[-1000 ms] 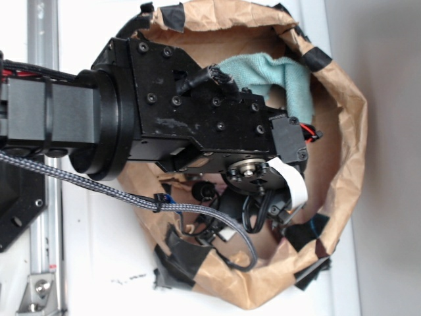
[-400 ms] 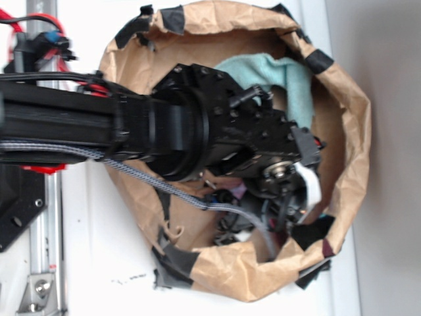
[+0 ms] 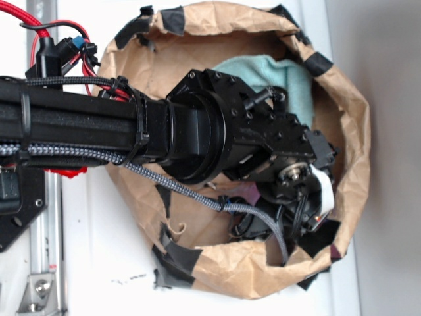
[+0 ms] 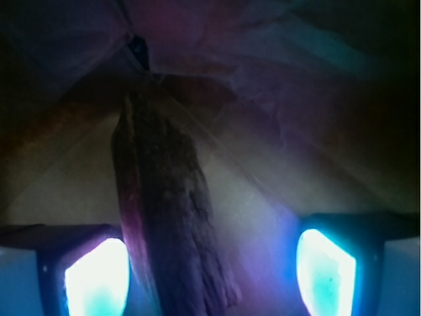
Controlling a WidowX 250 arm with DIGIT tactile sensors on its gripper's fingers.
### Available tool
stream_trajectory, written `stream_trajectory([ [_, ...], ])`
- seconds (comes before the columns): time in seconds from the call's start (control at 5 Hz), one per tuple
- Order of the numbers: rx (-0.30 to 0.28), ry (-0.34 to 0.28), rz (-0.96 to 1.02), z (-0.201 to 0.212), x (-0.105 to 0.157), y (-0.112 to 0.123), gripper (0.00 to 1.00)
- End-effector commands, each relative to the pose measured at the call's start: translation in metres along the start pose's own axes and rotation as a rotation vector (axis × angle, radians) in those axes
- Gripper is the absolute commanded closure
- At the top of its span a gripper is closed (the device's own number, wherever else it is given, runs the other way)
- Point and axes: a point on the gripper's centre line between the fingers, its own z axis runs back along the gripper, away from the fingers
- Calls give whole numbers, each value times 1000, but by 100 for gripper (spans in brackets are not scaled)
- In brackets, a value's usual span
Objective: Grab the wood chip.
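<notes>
The black arm reached in from the left of the exterior view and dipped its wrist housing into a crumpled brown paper bag lying on the white table. Black tape patches were stuck along the bag's rim, at the top edge, the right side and the lower left. A light teal cloth lay inside the bag against its far wall, partly hidden behind the arm. A grey braided cable ran along the arm and looped down into the bag, and red wires curled over the arm at the upper left. A black mounting plate sat at the left edge.

From that view the gripper was buried low in the bag's right end — its fingertips could not be made out there.

The wrist view was dim and tinted purple. The wood chip, dark, rough and streaky, lay lengthwise on the paper floor of the bag, running from the upper middle down toward the bottom edge. The two fingers glowed pale blue at the lower left and lower right, standing well apart. The chip's near end lay between them, close beside the left finger and clear of the right one; whether it touched the left pad was hard to tell in the murk. The claw was spread wide, gripping nothing.
</notes>
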Motion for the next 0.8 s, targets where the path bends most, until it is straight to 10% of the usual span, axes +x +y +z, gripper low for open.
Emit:
stream_trajectory([
  [0.0,34,2,-173,0,29,-34,0],
  [0.2,41,24,-165,-8,28,-42,0],
  [0.4,43,11,-123,-11,30,-45,100],
  [0.6,52,6,-120,-11,27,-47,100],
])
